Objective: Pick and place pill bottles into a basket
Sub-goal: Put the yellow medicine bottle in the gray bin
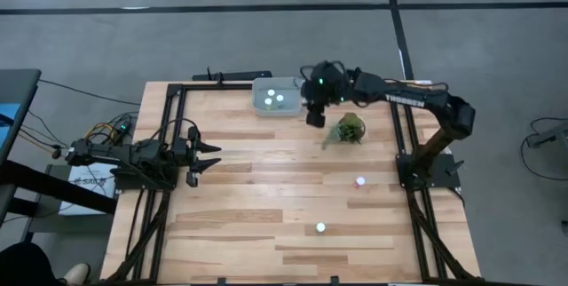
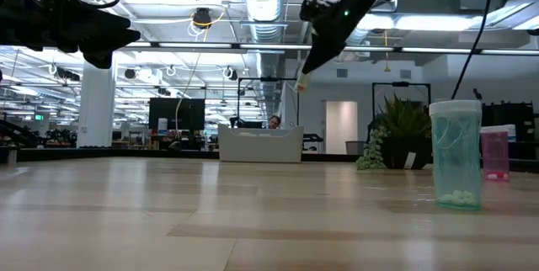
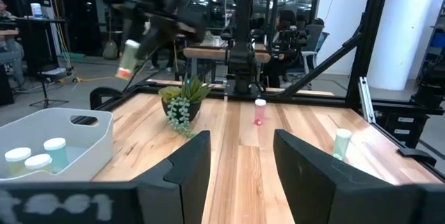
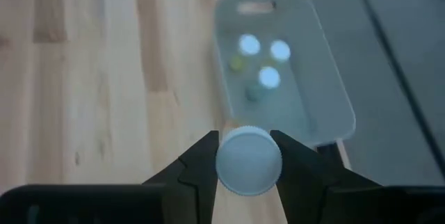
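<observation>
- right gripper (image 4: 248, 156) pinching a small white-capped pill bottle (image 4: 249, 161) above the table, just beside the translucent pale blue-grey plastic basket (image 4: 332, 95)
- left gripper (image 1: 206, 159) waits at the table's left; jaws spread

We read little here. In the high view, white capital lettering runs along the right arm (image 1: 415, 99); it looks like the maker's name, "TROSSEN", but the letters are too small for us to be sure. In the left wrist view, a blurred pale marking sits on the dark gripper body (image 3: 62, 203) at the near edge, and we cannot make out its characters. The bottles (image 2: 456, 155) show no label we can read, nor does the basket (image 3: 76, 140).
</observation>
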Motion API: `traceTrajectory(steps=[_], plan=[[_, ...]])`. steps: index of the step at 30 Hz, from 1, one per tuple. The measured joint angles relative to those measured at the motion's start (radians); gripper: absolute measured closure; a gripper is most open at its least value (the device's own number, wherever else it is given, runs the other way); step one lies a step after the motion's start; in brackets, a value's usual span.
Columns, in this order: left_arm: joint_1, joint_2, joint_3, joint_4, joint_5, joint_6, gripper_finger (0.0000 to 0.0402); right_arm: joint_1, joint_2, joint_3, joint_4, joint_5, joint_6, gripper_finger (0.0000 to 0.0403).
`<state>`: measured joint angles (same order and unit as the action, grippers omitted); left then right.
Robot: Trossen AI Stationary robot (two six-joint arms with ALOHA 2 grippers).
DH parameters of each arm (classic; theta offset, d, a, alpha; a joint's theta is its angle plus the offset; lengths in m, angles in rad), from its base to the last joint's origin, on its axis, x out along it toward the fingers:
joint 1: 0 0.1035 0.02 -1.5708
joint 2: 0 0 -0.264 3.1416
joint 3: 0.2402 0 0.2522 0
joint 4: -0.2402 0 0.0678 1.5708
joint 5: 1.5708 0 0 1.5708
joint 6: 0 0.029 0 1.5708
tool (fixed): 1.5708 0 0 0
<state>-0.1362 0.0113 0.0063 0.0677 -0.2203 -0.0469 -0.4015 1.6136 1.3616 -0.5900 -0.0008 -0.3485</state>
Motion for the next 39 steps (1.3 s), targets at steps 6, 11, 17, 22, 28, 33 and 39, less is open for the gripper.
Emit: traceTrajectory(steps=[6, 11, 17, 22, 28, 33, 39], plan=[[0.0, 0.0, 0.0, 0.0, 0.0, -0.001, 0.0255, -0.096, 0.132, 0.115, -0.035, -0.088, -0.023, 0.0285], [0.0, 0.0, 0.0, 0.0, 0.003, 0.009, 0.0255, -0.14, 0.27, 0.272, -0.12, -0.118, -0.053, 0.0285], [0.0, 0.0, 0.0, 0.0, 0.004, -0.001, 0.0255, -0.183, 0.431, 0.48, -0.223, -0.159, -0.063, 0.0285], [0.0, 0.0, 0.0, 0.0, 0.004, -0.001, 0.0255, -0.206, 0.542, 0.64, -0.31, -0.181, -0.032, 0.0285], [0.0, 0.0, 0.0, 0.0, 0.004, 0.009, 0.0255, -0.217, 0.636, 0.778, -0.404, -0.207, 0.037, 0.0285], [0.0, 0.0, 0.0, 0.0, 0.004, 0.0, 0.0255, -0.217, 0.685, 0.821, -0.451, -0.205, 0.081, 0.0285], [0.0, 0.0, 0.0, 0.0, 0.005, -0.001, 0.0255, -0.231, 0.699, 0.828, -0.471, -0.18, 0.088, 0.0285]])
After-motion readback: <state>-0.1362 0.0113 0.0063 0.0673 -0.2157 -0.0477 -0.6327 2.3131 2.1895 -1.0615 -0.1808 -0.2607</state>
